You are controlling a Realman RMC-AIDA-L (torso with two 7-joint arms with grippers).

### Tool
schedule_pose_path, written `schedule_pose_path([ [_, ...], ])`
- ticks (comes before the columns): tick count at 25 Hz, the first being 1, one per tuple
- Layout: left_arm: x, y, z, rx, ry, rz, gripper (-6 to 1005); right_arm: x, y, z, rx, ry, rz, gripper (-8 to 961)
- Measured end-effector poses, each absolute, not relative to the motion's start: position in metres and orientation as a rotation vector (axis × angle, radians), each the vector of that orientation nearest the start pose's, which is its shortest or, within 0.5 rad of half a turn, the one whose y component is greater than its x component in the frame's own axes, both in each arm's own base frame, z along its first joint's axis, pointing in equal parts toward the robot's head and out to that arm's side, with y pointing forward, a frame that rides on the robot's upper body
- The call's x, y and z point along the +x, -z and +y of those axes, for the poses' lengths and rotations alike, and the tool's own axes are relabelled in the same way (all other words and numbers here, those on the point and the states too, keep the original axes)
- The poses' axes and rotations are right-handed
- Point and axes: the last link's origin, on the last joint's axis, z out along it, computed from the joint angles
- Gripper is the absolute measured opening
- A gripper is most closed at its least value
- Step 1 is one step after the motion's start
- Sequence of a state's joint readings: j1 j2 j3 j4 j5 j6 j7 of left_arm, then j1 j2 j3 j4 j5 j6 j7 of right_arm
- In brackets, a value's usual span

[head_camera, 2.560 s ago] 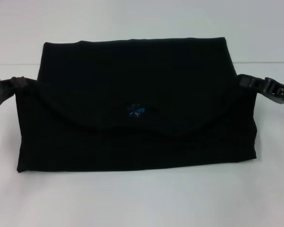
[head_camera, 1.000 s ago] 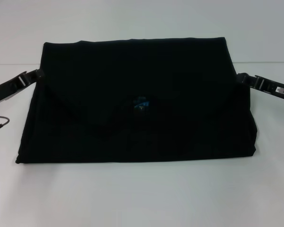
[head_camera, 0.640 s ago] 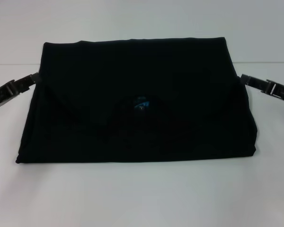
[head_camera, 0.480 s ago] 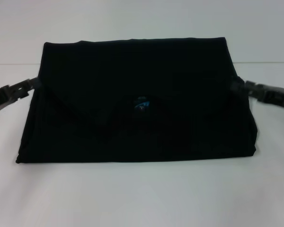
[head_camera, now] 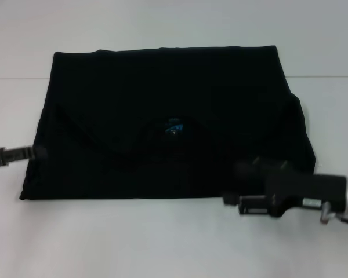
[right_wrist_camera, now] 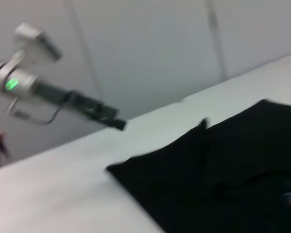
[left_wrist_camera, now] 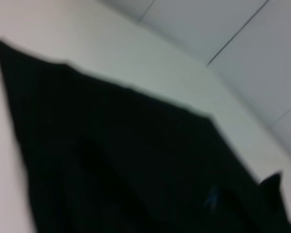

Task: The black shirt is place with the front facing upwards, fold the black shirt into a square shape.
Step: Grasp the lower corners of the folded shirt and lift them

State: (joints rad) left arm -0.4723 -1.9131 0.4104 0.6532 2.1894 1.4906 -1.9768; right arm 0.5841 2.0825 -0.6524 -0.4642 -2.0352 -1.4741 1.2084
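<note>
White table [head_camera: 162,243] bears the folded black shirt [head_camera: 162,116]; both grippers' jaws: cannot tell.

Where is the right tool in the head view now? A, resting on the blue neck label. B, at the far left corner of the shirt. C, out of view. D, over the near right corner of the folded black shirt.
D: the right tool sits at the near right corner of the black shirt, away from the blue neck label, while the left tool is at the shirt's left edge.
</note>
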Motion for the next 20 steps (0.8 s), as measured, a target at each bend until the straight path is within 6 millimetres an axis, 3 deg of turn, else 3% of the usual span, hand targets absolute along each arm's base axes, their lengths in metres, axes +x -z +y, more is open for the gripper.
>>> schedule_pose_path([
  [6,-0.36,-0.083,0.33,-2.142,0.488,-1.52,844,0.265,0.053,0.316,-2.804,-0.675,0.518,898],
  [20,-0.37,-0.069,0.332,-2.104,0.377,-1.526,839,0.265,0.055,0.318,-2.804,-0.669,0.531,894],
])
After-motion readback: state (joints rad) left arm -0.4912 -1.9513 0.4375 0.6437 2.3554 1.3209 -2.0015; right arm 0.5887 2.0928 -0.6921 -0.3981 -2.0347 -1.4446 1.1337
